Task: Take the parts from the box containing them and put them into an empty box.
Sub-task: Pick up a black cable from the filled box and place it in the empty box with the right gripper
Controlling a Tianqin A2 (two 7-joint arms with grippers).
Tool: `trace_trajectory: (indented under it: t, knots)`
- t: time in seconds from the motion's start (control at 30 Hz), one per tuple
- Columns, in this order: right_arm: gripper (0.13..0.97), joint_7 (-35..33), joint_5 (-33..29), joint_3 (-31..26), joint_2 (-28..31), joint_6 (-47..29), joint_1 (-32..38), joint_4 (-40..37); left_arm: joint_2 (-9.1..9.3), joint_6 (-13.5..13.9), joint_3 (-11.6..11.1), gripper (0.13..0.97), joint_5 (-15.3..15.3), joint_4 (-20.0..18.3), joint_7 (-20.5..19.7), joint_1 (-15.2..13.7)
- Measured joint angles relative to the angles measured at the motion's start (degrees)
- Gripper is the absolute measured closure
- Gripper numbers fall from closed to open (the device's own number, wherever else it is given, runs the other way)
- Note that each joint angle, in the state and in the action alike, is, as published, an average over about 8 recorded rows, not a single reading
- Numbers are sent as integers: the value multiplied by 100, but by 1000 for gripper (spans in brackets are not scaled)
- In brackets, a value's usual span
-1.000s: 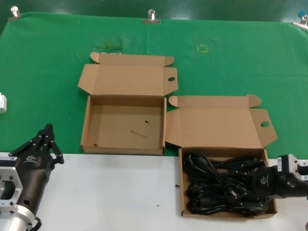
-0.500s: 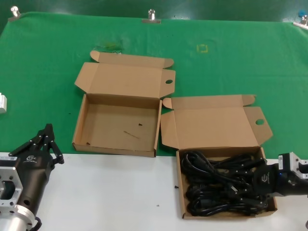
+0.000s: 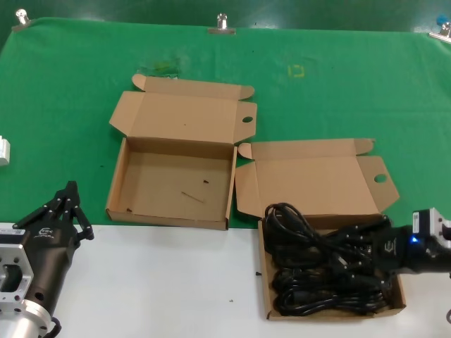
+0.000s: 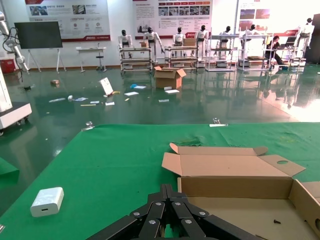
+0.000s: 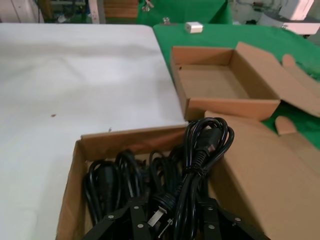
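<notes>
Black power cords [image 3: 317, 282] fill the box containing them [image 3: 263, 274] at the near right. My right gripper [image 3: 365, 256] reaches in from the right and is shut on one cord bundle [image 5: 207, 137], whose loop [image 3: 283, 213] stands up over the carton's far left corner. In the right wrist view a plug with metal prongs sits between the jaws of the right gripper [image 5: 172, 216], and other cords [image 5: 110, 175] lie beneath. The empty box [image 3: 162, 190], with a scratch on its floor, lies open to the left on the green cloth. My left gripper [image 3: 70, 190] is parked shut at the near left.
Both lids lie folded back, the full carton's lid [image 3: 317, 184] next to the empty box's right wall. A white adapter [image 4: 47, 201] rests on the green cloth at the far left. Near me the table is white [image 3: 162, 282].
Both cartons shifted a little left a second ago. Since then the held bundle's loop has risen above the carton's far left corner, and my right gripper has drawn slightly right. The left arm is still.
</notes>
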Motion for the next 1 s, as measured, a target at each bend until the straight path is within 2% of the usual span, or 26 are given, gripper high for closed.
trace_trajectory:
  t: [0.63, 0.8, 1.0]
  knots:
    - [784, 422, 175, 109, 165, -146, 145, 386, 0, 0, 0, 958, 0, 0, 0, 0]
    - [784, 309, 187, 121, 125, -299, 495, 4, 0, 0, 0, 958, 0, 0, 0, 0]
    - [784, -128, 117, 110, -21, -473, 1138, -962, 0, 0, 0, 958, 0, 0, 0, 0]
